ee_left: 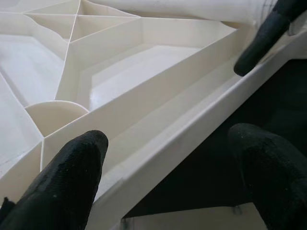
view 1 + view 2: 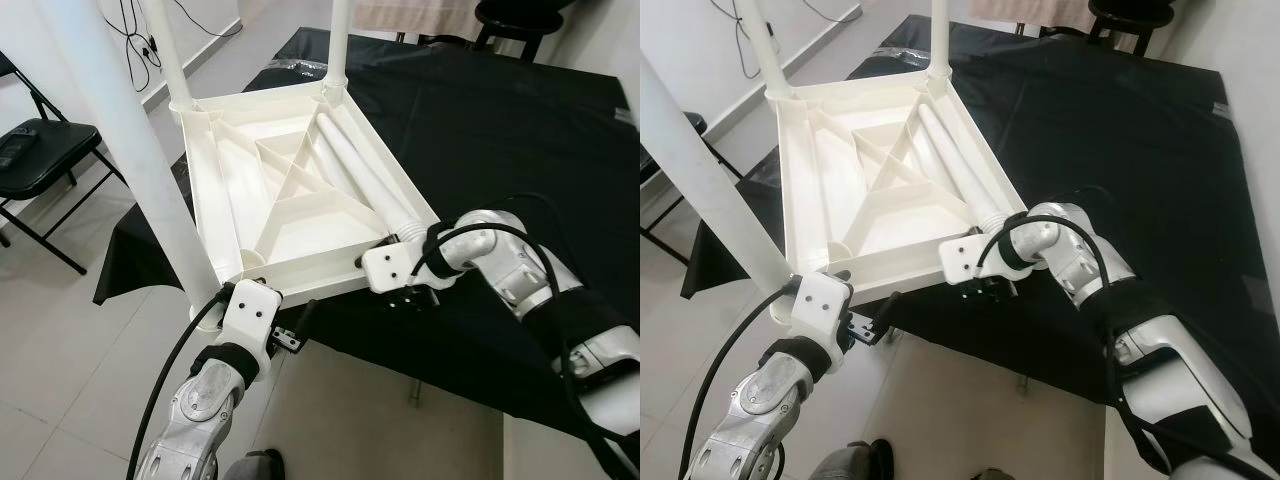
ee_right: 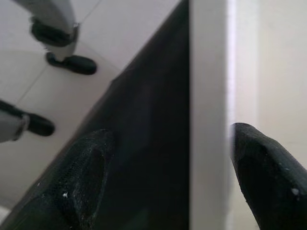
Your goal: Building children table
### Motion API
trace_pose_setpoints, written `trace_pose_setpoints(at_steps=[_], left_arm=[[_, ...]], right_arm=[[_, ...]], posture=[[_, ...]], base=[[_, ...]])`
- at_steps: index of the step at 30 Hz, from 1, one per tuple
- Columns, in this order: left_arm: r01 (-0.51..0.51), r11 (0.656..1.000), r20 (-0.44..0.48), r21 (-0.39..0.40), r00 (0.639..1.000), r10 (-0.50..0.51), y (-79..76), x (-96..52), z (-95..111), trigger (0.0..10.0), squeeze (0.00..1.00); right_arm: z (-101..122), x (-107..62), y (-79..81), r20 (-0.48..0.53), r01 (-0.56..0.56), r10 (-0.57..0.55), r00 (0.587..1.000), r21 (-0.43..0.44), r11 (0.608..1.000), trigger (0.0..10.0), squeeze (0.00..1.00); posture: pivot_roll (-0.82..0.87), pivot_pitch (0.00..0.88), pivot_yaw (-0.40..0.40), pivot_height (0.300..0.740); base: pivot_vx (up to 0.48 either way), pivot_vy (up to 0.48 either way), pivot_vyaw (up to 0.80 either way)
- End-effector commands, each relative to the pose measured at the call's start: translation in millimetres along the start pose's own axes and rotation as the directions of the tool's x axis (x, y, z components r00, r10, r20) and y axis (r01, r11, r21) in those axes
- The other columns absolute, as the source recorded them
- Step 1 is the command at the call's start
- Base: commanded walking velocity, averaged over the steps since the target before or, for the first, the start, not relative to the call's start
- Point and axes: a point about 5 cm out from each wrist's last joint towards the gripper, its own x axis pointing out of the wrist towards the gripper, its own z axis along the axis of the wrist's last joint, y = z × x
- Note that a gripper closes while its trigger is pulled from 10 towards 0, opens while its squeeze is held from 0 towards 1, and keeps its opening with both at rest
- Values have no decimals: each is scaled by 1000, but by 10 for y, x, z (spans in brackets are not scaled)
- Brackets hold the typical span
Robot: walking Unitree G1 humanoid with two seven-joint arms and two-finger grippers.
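Jaws wide: left gripper (image 1: pixel 165 167) and right gripper (image 3: pixel 168 177) each straddle upturned white table's (image 2: pixel 300 200) rim.

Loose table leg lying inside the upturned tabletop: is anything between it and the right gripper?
No. The right gripper straddles the near rim of the tabletop, open, one finger either side. Nothing stands between it and the loose leg lying inside the frame. Nothing visible blocks it from above.
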Motion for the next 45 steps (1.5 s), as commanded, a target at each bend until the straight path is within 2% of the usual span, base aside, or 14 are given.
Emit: trace_pose_setpoints(at_steps=[1,8,11,12,15,25,31,32,35,37,38,39,43,45], left_arm=[[12,1000,-26,-17,1000,-13,-26,-16,-40,10000,0],[12,1000,-27,-20,1000,-12,-33,-12,-37,10000,0],[10,1000,-26,-22,1000,-11,-44,-4,-29,10000,0],[10,1000,-26,-22,1000,-11,-45,-2,-28,10000,0],[10,1000,-25,-23,1000,-10,-41,0,-28,10000,0],[8,1000,-23,-25,1000,-8,-45,10,-31,10000,0],[4,1000,-23,-29,1000,-5,-47,12,-25,10000,0],[4,1000,-22,-31,1000,-4,-46,12,-24,10000,0],[4,1000,-22,-31,1000,-5,-47,12,-23,10000,0],[4,999,-22,-31,1000,-5,-48,11,-23,10000,0],[4,999,-22,-31,1000,-5,-48,11,-23,10000,0],[4,999,-22,-32,1000,-5,-48,11,-24,10000,0],[5,999,-22,-32,1000,-6,-47,10,-24,10000,0],[4,999,-22,-33,1000,-4,-46,4,-24,10000,0]], right_arm=[[-4,52,33,-18,-44,44,999,-18,999,10000,0],[20,141,21,-43,-15,13,999,-41,999,10000,0],[33,241,34,-65,44,-44,997,-1,999,10000,0],[33,254,31,-71,56,-55,996,21,998,0,0],[10,273,-3,-104,89,-84,991,50,995,0,0],[-38,267,-73,-158,126,-114,981,70,990,0,0],[-104,241,-73,-197,161,-134,971,128,979,0,0],[-145,225,-71,-204,190,-152,967,180,965,0,0],[-182,210,-82,-213,224,-176,961,228,948,0,0],[-235,198,-93,-225,272,-209,952,300,914,0,0],[-235,198,-93,-225,272,-209,952,300,914,0,0],[-276,192,-92,-238,299,-225,945,349,888,0,0],[-315,188,-87,-252,321,-235,939,392,862,0,0],[-447,128,-41,-303,354,-230,925,467,810,0,0]], posture=[[90,183,-59,740],[89,183,-62,740],[88,186,-66,740],[88,186,-66,740],[84,185,-68,740],[81,184,-76,740],[78,185,-77,740],[76,186,-77,740],[76,186,-76,740],[74,187,-77,740],[74,187,-77,740],[75,188,-78,740],[75,188,-78,740],[78,192,-80,740]], base=[[0,0,0],[0,0,0],[0,0,0],[0,0,0],[0,0,0],[0,0,0],[0,0,0],[0,0,0],[0,0,0],[0,0,0],[0,0,0],[0,0,0],[0,0,0],[0,0,0]])
